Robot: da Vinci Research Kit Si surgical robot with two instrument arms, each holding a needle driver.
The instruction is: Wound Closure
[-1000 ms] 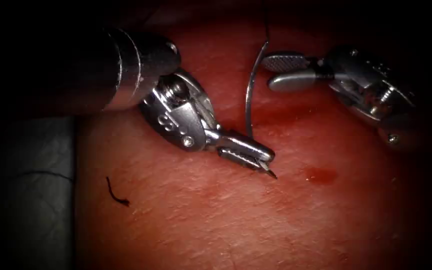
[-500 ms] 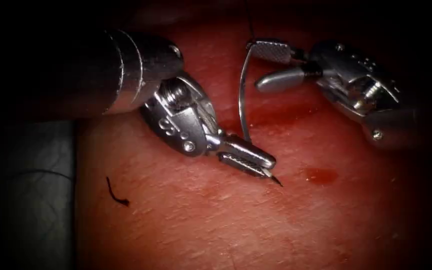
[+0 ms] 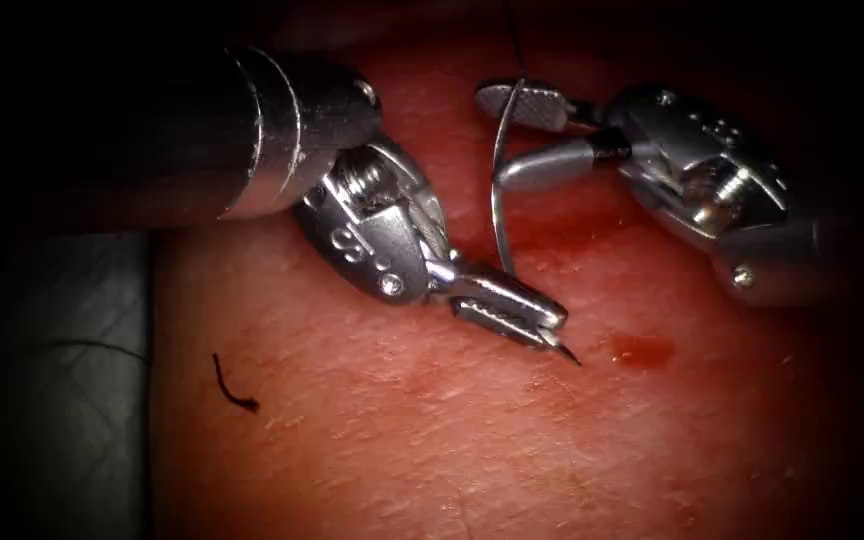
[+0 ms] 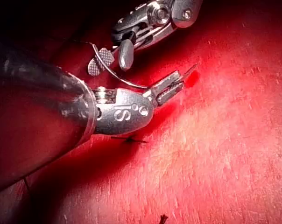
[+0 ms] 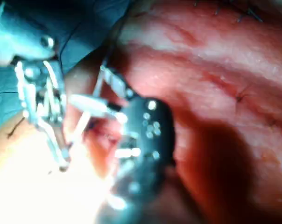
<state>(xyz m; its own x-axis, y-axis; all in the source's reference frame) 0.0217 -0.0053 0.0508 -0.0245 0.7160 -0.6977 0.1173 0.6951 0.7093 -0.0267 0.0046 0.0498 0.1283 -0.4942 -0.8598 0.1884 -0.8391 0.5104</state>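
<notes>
Red tissue, seemingly silver needle

Left tool grips needle near tip.

1. Two tools: the left tool, and the right tool.
2. One needle (its tip pokes out past the left tool's jaws, and its curve rises between the right tool's parted jaws).
3. One thread, running up from the needle's top end.
4. One cut end of thread on the tissue.
5. One spot of red fluid.
</notes>
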